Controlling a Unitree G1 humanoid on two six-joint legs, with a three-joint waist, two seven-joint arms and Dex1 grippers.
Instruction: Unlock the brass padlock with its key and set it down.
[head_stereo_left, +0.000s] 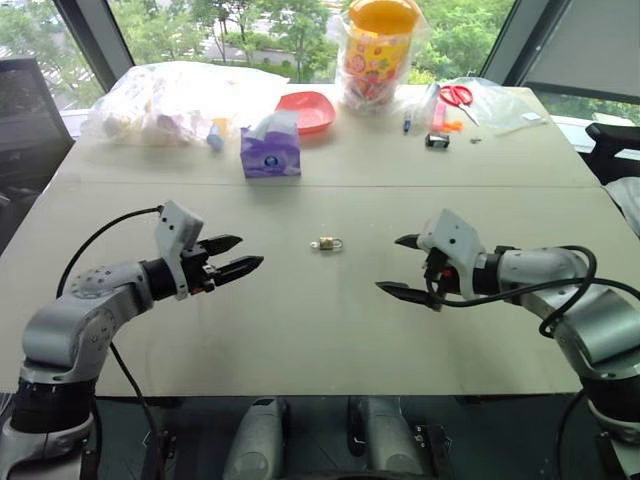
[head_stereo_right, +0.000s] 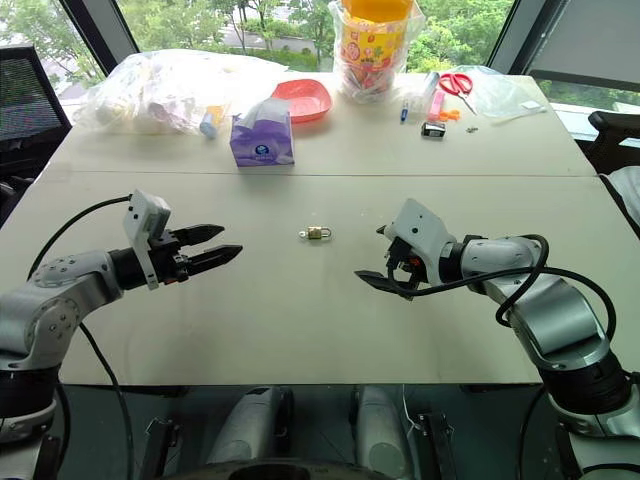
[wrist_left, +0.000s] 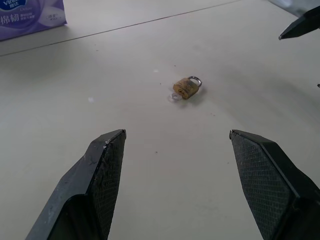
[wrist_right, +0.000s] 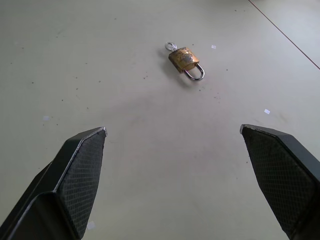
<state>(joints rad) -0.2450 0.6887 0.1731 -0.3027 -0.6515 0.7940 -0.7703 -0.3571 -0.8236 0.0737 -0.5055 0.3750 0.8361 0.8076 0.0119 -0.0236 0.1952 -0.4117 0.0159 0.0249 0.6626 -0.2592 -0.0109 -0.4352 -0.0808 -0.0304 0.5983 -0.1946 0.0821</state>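
Your padlock (head_stereo_left: 327, 244) lies flat on the bare middle of the counter (head_stereo_left: 300, 340), between your two grippers and apart from both. Its key (wrist_right: 171, 46) sits at the end of the brass body opposite the shackle; from the wrist views you can see its round silver head touching the body, though whether it is seated in the keyhole cannot be told.

Your left gripper (head_stereo_left: 232, 256) hangs above the counter to the left of the padlock, jaws partly open and pinching nothing. Your right gripper (head_stereo_left: 400, 266) hangs to the right of it, jaws spread wide and likewise empty. Both point inward toward the padlock.

Nothing stands between either gripper and the padlock. The clutter is all at the far edge, well apart: a purple tissue pack (head_stereo_left: 270, 148), a red dish (head_stereo_left: 306, 110) just behind it, a heap of clear plastic bags (head_stereo_left: 170, 100) to the far left, a yellow-lidded jar (head_stereo_left: 378, 50) of colourful items, red-handled scissors (head_stereo_left: 457, 96) on another plastic bag, and a small black clip (head_stereo_left: 437, 140).
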